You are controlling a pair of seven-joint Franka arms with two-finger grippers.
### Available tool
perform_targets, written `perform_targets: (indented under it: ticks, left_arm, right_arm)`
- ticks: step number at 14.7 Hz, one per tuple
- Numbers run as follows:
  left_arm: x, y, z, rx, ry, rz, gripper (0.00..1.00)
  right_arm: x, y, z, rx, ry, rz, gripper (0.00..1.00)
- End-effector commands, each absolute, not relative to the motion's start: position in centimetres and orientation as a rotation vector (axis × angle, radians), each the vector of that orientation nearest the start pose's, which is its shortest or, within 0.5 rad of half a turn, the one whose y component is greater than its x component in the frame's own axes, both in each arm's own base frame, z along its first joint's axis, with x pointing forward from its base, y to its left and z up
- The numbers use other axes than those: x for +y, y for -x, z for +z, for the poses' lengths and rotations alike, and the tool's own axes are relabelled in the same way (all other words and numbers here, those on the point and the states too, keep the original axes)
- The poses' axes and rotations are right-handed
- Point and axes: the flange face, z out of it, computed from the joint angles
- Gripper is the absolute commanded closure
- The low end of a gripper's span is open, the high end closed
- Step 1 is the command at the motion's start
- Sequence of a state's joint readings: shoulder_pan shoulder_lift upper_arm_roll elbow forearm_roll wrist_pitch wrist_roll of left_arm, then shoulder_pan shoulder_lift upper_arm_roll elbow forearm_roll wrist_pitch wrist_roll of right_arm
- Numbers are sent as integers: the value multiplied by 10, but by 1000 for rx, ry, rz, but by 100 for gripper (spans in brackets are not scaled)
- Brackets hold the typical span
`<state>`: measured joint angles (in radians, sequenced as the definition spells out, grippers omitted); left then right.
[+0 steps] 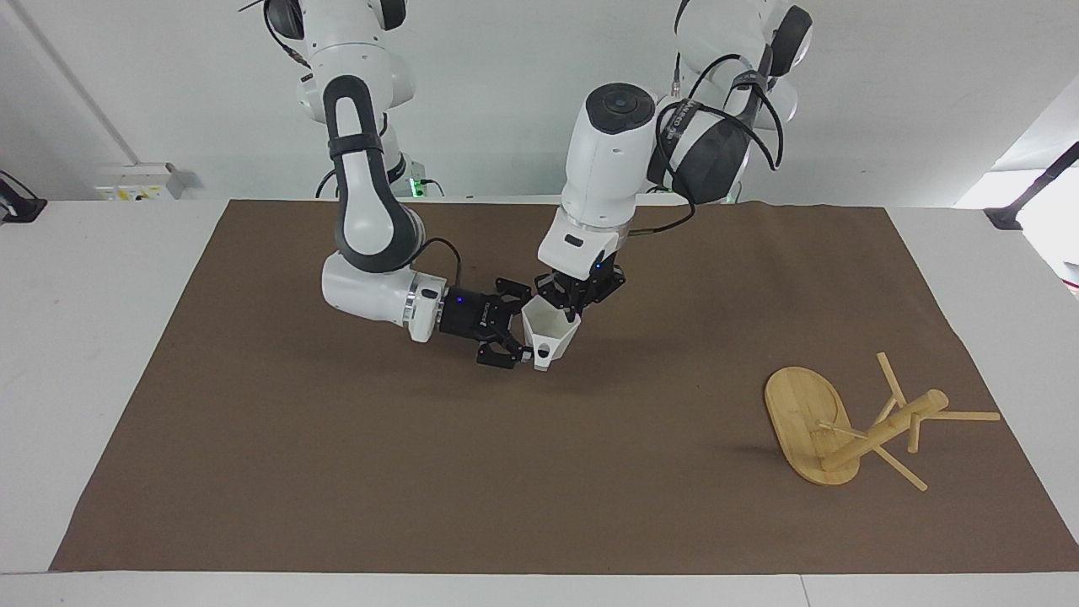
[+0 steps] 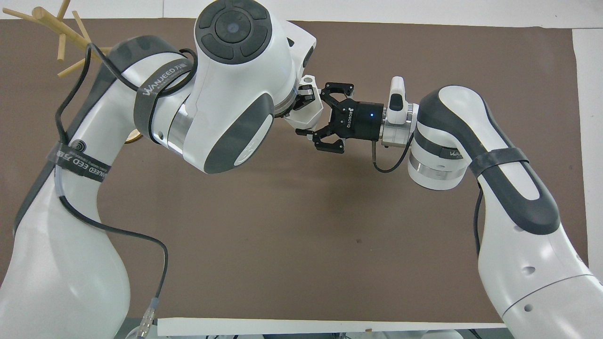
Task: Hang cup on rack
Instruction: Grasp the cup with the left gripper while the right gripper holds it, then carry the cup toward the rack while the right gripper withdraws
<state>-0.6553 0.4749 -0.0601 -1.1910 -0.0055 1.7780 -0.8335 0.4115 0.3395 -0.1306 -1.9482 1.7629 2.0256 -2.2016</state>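
Reaching in sideways over the middle of the mat (image 1: 337,472), the right gripper (image 1: 516,335) sits at the cup (image 1: 548,330); its fingers stand open. From above, the left gripper (image 1: 574,308) is clamped on the cup's rim. The rack (image 1: 851,426) lies tipped over at the left arm's end.

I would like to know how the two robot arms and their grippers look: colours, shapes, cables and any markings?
Both arms have rounded white shells with dark grey joint covers and silver rings at the wrists. The left arm carries a loose black cable held by grey straps printed "WANJEED". The left gripper and the right gripper are black, two-fingered, with angular linkage fingers. A small blue light glows on the right gripper's body.
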Motion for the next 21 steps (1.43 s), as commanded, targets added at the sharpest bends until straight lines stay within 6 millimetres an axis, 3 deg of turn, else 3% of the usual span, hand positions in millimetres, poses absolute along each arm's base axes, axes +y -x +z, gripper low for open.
perform_targets:
  ticks: [1, 5, 7, 8, 11, 15, 19, 21]
  left_arm:
    - [-460, -542, 528, -232, 3244, -125, 100]
    - [-454, -543, 523, -333, 3179, -178, 100]
    - [-441, -535, 521, -373, 3126, -212, 100]
    - [-431, -534, 517, -378, 3123, -246, 100]
    - [-367, -541, 517, -468, 3139, -349, 100]
    - [-311, -543, 491, -475, 3168, -475, 100]
    - [-278, -515, 461, -480, 3249, -721, 100]
    - [-263, -506, 447, -502, 3283, -860, 100]
  right_arm:
    - [215, -579, 337, -1143, 1530, -1192, 0]
    - [174, -575, 330, -1117, 1496, -1174, 0]
    - [143, -577, 333, -1153, 1474, -1157, 0]
    - [123, -578, 333, -1171, 1466, -1143, 0]
    - [48, -572, 333, -1222, 1454, -1083, 0]
    - [-65, -556, 344, -1294, 1479, -962, 0]
    - [-168, -532, 384, -1369, 1629, -746, 0]
    - [-196, -518, 424, -1416, 1747, -645, 0]
